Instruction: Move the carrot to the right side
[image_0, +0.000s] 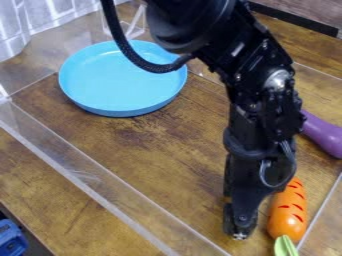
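While the black arm reached down toward the near right corner of the wooden table, the claw pointed straight down with its tip at or just above the tabletop. From this angle the fingers merged into one dark shape, so whether the claw was open or closed could not be told, and nothing could be seen held in it. The carrot lay on the table just beside the claw, on its right, apart from it or barely touching; the gap was too small to judge. Its green top pointed toward the near edge. Farther back and to the right of the claw lay a purple eggplant, partly hidden by the arm. Well away, back and to the left, sat a blue plate.
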